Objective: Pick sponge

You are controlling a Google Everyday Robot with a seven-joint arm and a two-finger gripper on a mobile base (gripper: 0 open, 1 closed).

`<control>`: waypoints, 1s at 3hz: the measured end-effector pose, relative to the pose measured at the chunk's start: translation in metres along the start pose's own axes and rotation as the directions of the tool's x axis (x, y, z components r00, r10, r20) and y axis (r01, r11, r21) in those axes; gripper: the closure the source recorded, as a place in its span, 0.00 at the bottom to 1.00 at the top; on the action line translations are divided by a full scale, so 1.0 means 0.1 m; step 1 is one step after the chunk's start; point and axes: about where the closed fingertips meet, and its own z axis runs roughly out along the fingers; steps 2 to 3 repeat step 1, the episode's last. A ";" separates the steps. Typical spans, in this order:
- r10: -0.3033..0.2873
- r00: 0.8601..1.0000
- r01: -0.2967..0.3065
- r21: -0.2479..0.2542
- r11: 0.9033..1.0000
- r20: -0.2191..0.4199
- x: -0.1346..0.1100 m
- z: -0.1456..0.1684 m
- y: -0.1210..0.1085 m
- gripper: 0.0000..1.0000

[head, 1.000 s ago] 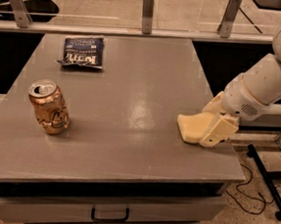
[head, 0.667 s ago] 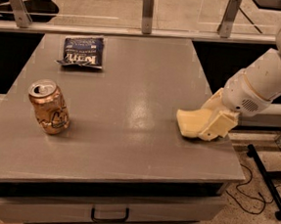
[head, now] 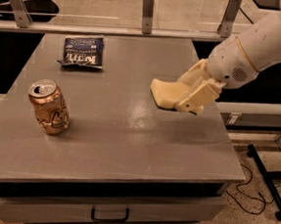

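Observation:
The pale yellow sponge [head: 165, 93] hangs a little above the right half of the grey table [head: 127, 147], and its shadow falls on the tabletop below and to the right. My gripper [head: 182, 95] comes in from the right and is shut on the sponge's right end. One cream finger [head: 197, 97] lies in front of the sponge and the other behind it. The white arm [head: 249, 50] reaches in from the upper right.
A dented gold can [head: 50, 107] stands on the left of the table. A dark blue snack bag [head: 83, 51] lies at the back left. A metal rail with posts [head: 147, 10] runs behind the table. A drawer handle [head: 109, 214] is below the front edge.
The gripper has lifted the sponge off the tabletop near the right edge and carried it up and to the left. The can and the bag have not moved.

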 end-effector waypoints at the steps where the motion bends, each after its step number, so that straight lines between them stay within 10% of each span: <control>1: -0.071 0.983 0.076 -0.027 0.997 0.168 -0.72 0.03 -0.10 1.00; 3: -0.071 0.983 0.076 -0.027 0.997 0.168 -0.72 0.03 -0.10 1.00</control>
